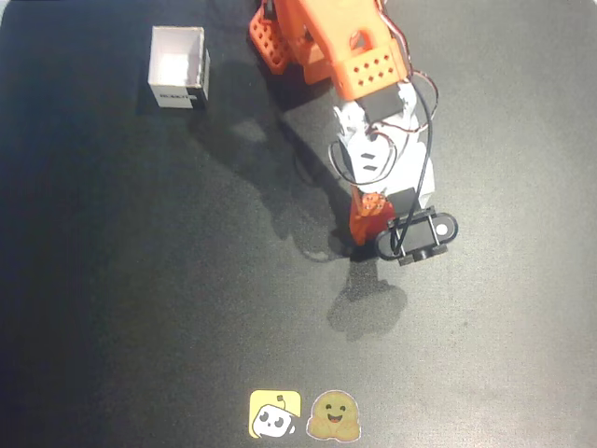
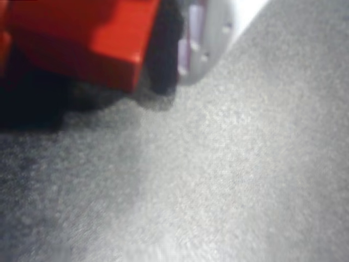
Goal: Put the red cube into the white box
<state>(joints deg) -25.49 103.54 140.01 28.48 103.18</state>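
Note:
The red cube (image 1: 366, 227) sits between the jaws of my gripper (image 1: 370, 219) right of the table's middle in the overhead view. It rests on the dark table. In the wrist view the red cube (image 2: 82, 38) fills the top left, pressed beside a dark pad and a pale finger (image 2: 204, 38), with grey table surface beneath. The white box (image 1: 177, 96) stands open-topped at the far left back, its dark label facing the front, well away from the gripper.
The orange arm base (image 1: 289, 37) stands at the back centre. Two stickers, a yellow one (image 1: 275, 413) and a brown one (image 1: 334, 415), lie at the front edge. A black camera mount (image 1: 422, 237) juts out beside the gripper.

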